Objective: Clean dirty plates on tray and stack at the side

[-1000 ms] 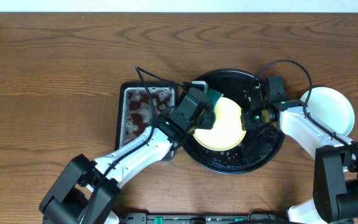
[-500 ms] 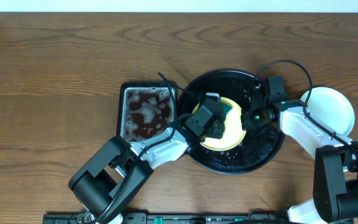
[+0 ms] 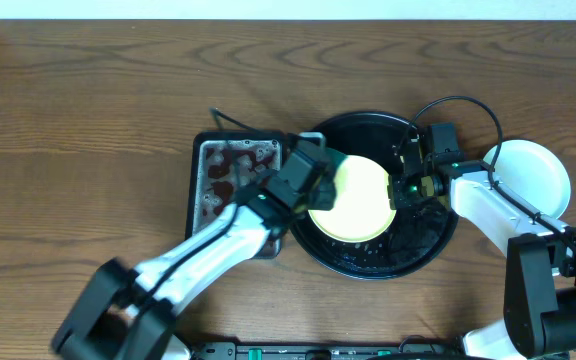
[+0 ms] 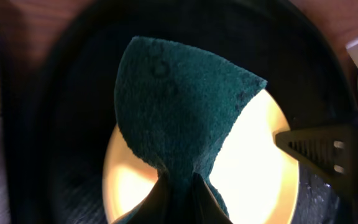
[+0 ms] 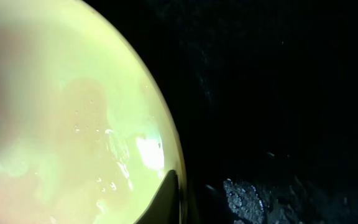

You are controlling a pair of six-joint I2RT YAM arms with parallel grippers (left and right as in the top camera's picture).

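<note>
Left gripper [image 4: 179, 190] pulled back from the centre of the plate [image 3: 360, 205] to its upper-left rim, roughly where it sat a second ago. Sponge [image 3: 334, 159] went with it, off mid-plate. More yellow face now bare. Left forearm swung left, again crossing the near-left corner of the pan [image 3: 218, 175].

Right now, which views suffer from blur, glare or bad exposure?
Overhead: sharp, evenly lit, left arm slightly motion-blurred. Left wrist: soft focus, the yellow plate overexposed around the green sponge. Right wrist: plate blurred at close range with a glare spot; tray nearly black.
</note>
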